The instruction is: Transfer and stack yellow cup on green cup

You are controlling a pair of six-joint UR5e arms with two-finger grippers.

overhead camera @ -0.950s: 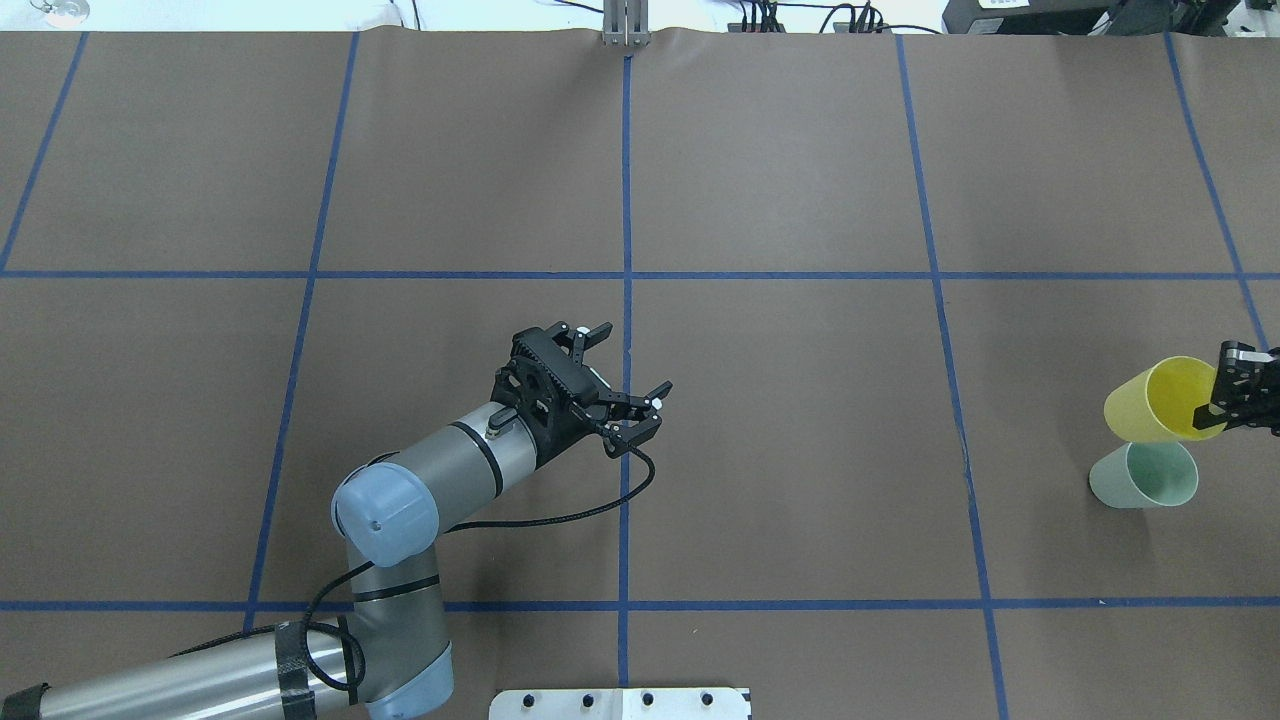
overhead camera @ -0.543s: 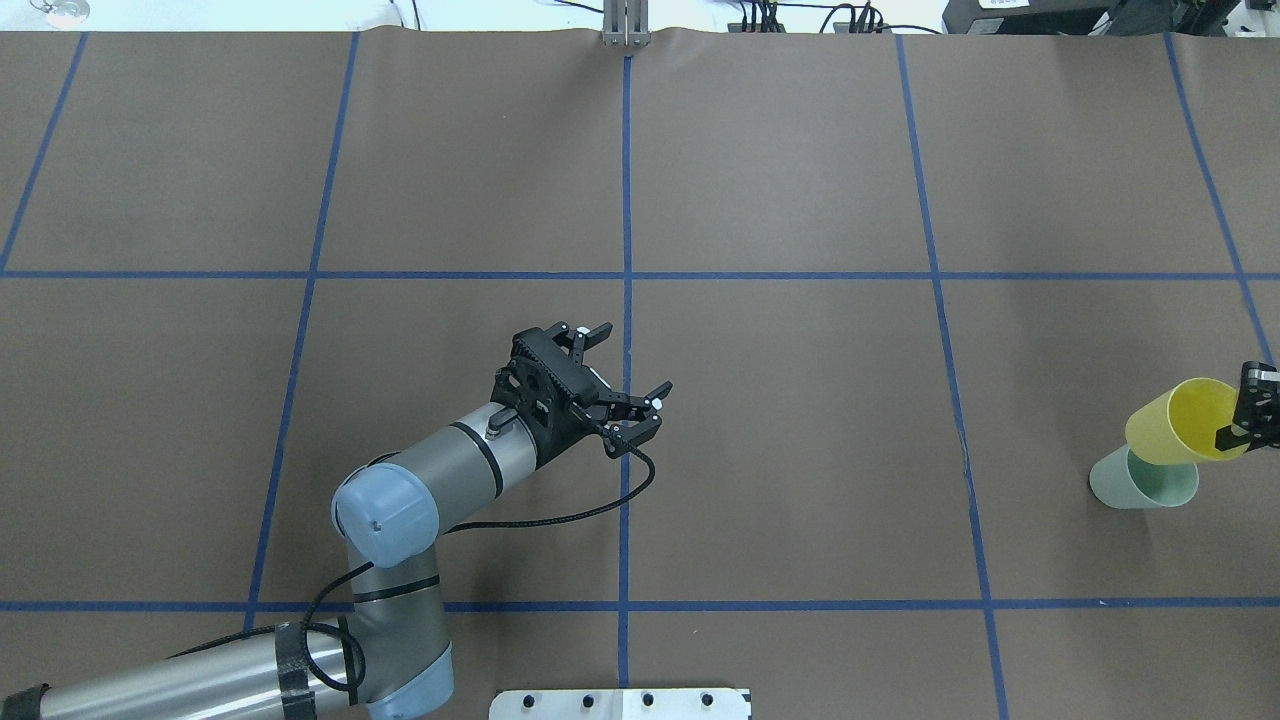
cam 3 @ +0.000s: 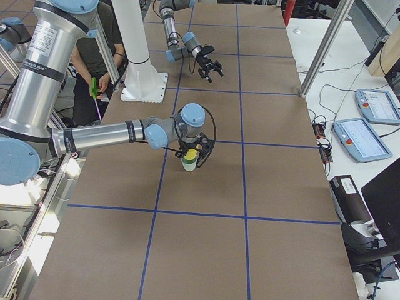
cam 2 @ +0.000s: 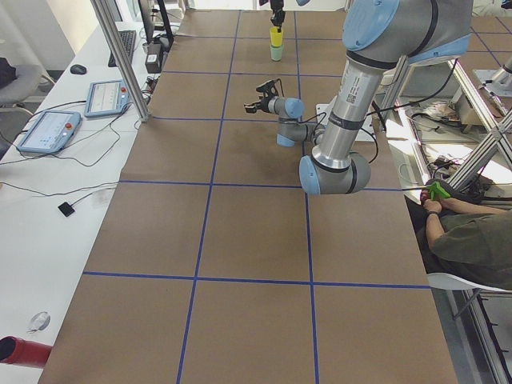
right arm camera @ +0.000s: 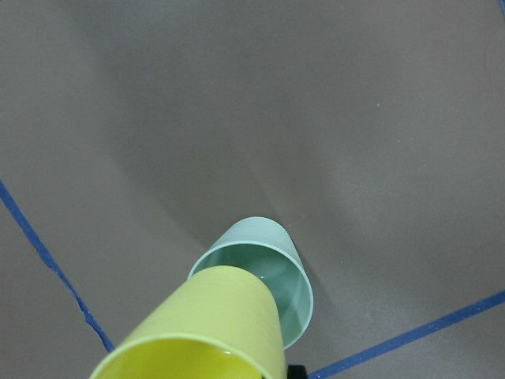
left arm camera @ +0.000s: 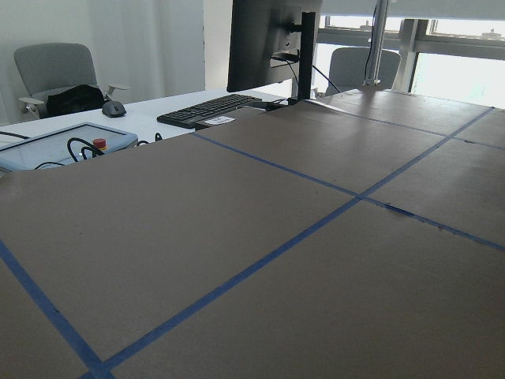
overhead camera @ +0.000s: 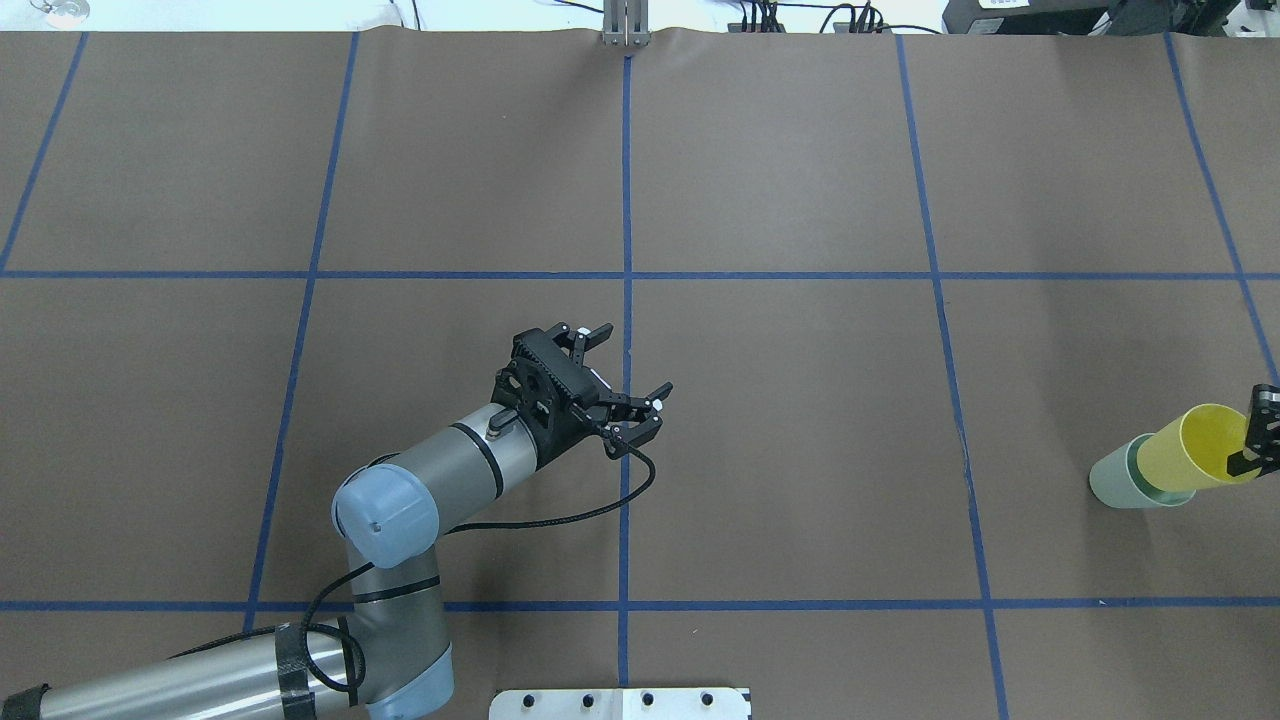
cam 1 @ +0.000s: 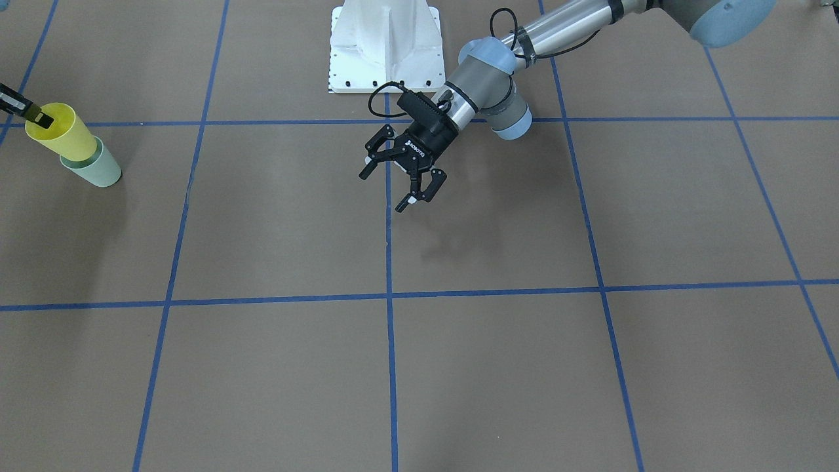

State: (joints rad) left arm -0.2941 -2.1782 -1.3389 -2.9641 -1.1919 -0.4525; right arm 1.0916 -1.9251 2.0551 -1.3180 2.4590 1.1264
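– Overhead exterior checked first. Located: yellow cup (overhead camera: pixel 1185 462) at the 3 o'clock edge of the table (overhead camera: pixel 780 180), tilted, mouth leaning toward 2 o'clock, base over the mouth of the green cup (overhead camera: pixel 1108 486). Appears partly entered; full seating not confirmable.
– Grip status?
– Right gripper (overhead camera: pixel 1256 448) clamped on the yellow rim at its 3 o'clock side, one finger inside the wall, one outside. Left gripper (overhead camera: pixel 632 362) spread wide and empty, near the table's centre, well apart from both cups.
– Handling assessment?
– Judged light, thin-walled plastic, smooth and somewhat slippery; stiff at the rim, likely to flex lower down. Liable to pivot under a one-sided rim pinch, hence probably the tilt. Green cup equally light, unsecured, easily tipped or pushed by a skewed descent.
– Recommended hold?
– Rim pinch as present acceptable. Advise levelling before lowering, then releasing only once nested straight.
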